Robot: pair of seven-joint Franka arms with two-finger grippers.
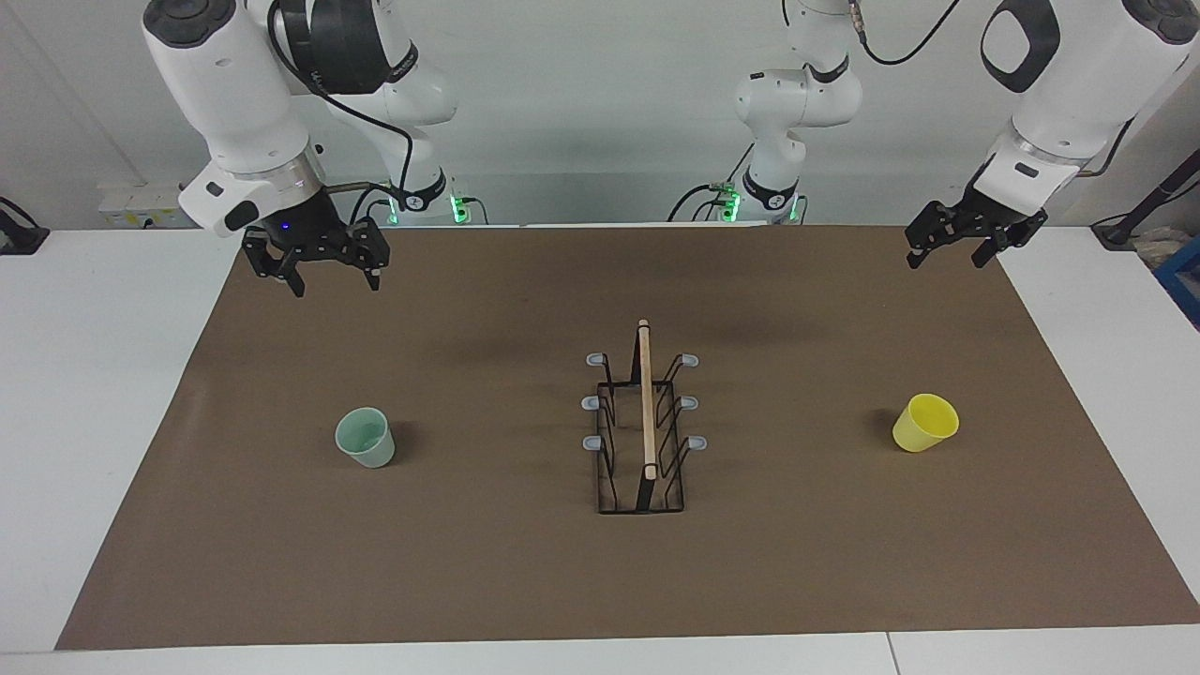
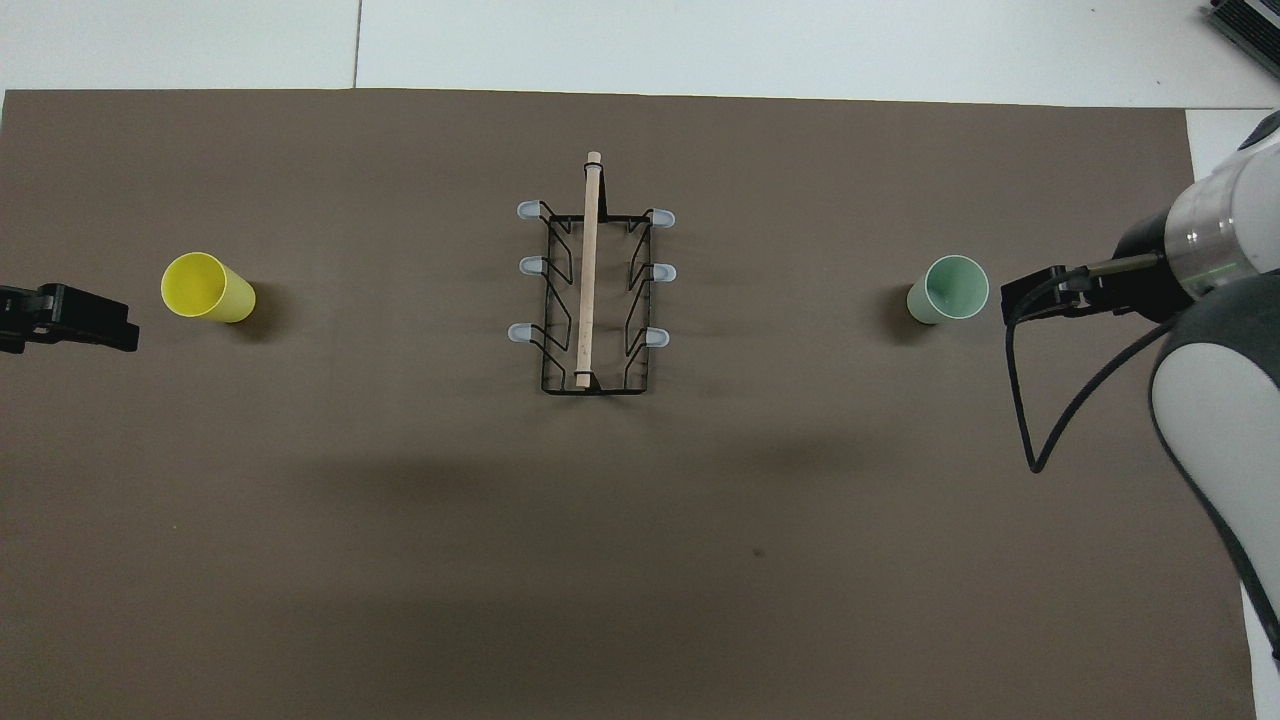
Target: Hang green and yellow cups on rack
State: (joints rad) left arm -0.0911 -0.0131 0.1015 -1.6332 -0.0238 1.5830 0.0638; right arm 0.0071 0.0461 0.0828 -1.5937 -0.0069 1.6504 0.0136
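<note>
The pale green cup [image 1: 366, 438] [image 2: 948, 290] stands upright, mouth up, on the brown mat toward the right arm's end. The yellow cup [image 1: 925, 423] [image 2: 205, 288] stands upright toward the left arm's end. The black wire rack [image 1: 643, 422] [image 2: 590, 290], with a wooden rod on top and grey-tipped prongs, stands between them, and nothing hangs on it. My right gripper [image 1: 336, 279] is open and empty, raised over the mat's edge by the robots. My left gripper [image 1: 947, 255] is open and empty, raised over the mat at its own end.
The brown mat [image 1: 600, 581] [image 2: 640, 560] covers most of the white table [image 1: 94, 375]. A black cable [image 2: 1040, 440] loops from the right arm's wrist. Blue and dark items [image 1: 1183, 272] sit off the table at the left arm's end.
</note>
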